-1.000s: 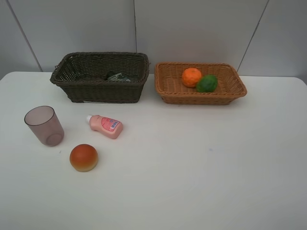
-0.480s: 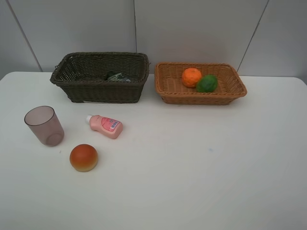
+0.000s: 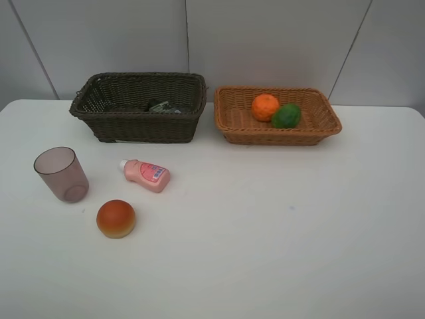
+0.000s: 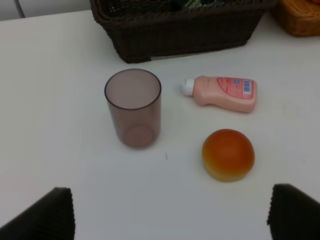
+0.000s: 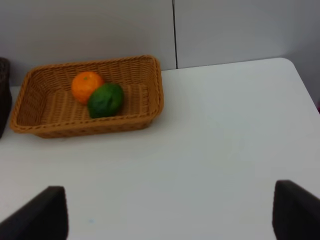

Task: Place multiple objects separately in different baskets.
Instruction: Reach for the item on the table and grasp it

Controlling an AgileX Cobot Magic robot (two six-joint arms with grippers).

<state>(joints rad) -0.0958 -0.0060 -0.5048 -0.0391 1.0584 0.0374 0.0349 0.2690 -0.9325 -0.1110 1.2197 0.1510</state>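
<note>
White tabletop [image 3: 279, 232] carries 2 woven wicker baskets and 3 loose items.

Left gripper [image 4: 170, 217]: jaws released and spread wide with nothing between them. Only its 2 dark fingertips [image 4: 47, 217] show.
- Nearest ahead of these jaws is the round red-orange peach-like fruit [image 4: 228, 154], on the table, closer to 1 fingertip than the other.
- The translucent mauve plastic cup [image 4: 133, 107] is also ahead, near the peach but apart from it. It stands upright with its mouth up.
- The pink plastic bottle with white cap [image 4: 222, 93] is just past the peach. It lies on its side with the cap pointing toward the cup and touches neither.
- The deep dark brown rectangular wicker basket [image 4: 185, 35] is farthest from these jaws, beyond the cup and bottle.
- The dark flat pump bottle [image 3: 161, 106] lies inside that basket, mostly hidden by its wall.

Right gripper [image 5: 167, 215]: jaws also apart and gripping nothing, over bare table.
- The shallow light orange-tan rectangular wicker basket [image 5: 87, 127] sits well ahead of these jaws, off to 1 side.
- Inside it, the round orange [image 5: 86, 86] and the green lime-like fruit [image 5: 105, 100] touch each other, with the lime nearer the jaws.

The 2 baskets stand side by side, just apart.
</note>
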